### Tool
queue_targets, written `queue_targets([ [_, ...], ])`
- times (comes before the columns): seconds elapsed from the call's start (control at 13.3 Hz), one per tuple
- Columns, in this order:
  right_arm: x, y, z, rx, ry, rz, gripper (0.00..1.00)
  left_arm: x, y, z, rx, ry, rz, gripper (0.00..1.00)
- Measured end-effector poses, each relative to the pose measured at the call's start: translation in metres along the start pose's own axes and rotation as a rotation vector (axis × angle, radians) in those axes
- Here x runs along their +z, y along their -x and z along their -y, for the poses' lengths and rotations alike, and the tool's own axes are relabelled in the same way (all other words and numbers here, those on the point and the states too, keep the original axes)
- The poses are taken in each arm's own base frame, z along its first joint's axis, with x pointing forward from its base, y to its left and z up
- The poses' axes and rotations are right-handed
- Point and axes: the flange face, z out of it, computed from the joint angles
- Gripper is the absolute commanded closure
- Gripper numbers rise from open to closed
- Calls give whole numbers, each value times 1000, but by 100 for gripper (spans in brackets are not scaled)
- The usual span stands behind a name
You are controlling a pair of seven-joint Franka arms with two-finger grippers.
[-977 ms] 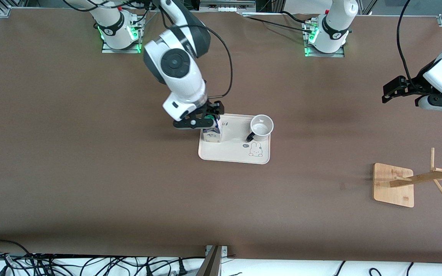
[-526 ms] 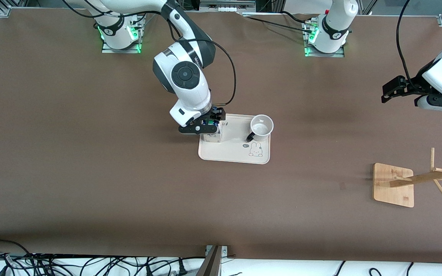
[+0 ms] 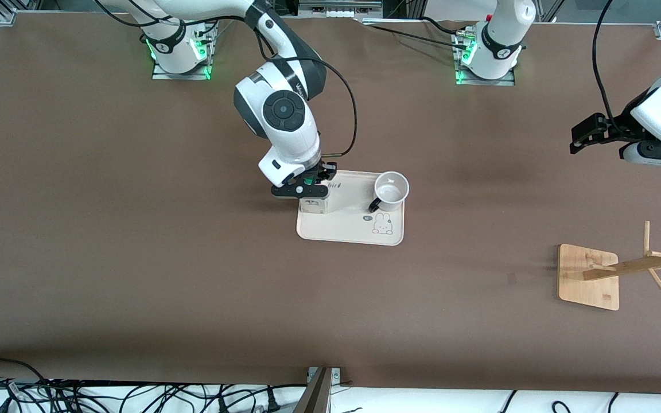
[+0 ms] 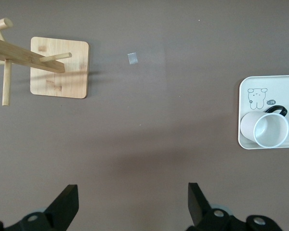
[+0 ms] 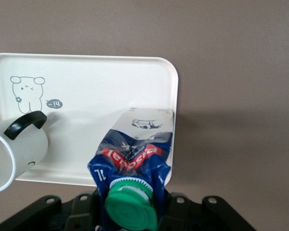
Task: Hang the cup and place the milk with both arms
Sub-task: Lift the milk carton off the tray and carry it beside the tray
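The milk stands on the cream tray at its corner toward the right arm's end. In the right wrist view the milk shows its green cap and blue top between my fingers. My right gripper is down on the carton's top and shut on it. The cup, white with a black handle, stands on the same tray toward the left arm's end; it also shows in the right wrist view and the left wrist view. My left gripper waits open and empty above bare table.
A wooden cup rack with slanted pegs stands toward the left arm's end, nearer the front camera than the tray; it shows in the left wrist view. A small tape mark lies on the brown table beside the rack.
My right arm has come down, bringing its gripper onto the milk's top. The left arm, cup and rack have not moved.
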Motion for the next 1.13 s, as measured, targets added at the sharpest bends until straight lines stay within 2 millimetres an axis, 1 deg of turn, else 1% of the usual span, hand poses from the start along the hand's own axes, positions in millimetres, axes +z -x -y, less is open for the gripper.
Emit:
queue_targets([
  [0.15,-10,-8,-7,1,0,-8,69,0,0,0,1,0,1,0],
  [0.23,-17,-14,-17,-17,11,0,69,0,0,-1,1,0,1,0],
  [0.38,-39,-34,-50,-82,26,17,69,1,1,-1,1,0,7,0],
  [0.45,-51,-46,-74,-121,34,30,68,1,2,-1,2,1,15,0],
  [0.6,-72,-74,-134,-200,60,61,68,4,5,-3,5,3,45,0],
  [0.75,-83,-100,-197,-271,80,72,68,5,9,-16,27,10,87,0],
  [0.83,-83,-109,-227,-291,84,80,67,3,10,-26,45,11,113,0],
  [0.9,-78,-115,-256,-297,80,96,67,4,7,-40,71,11,136,0],
  [0.98,-71,-118,-283,-292,77,109,67,9,2,-56,102,11,158,0],
  [1.05,-62,-117,-307,-285,78,110,67,19,-4,-72,156,14,178,0],
  [1.13,-52,-113,-329,-272,79,105,67,31,-10,-90,247,22,199,0],
])
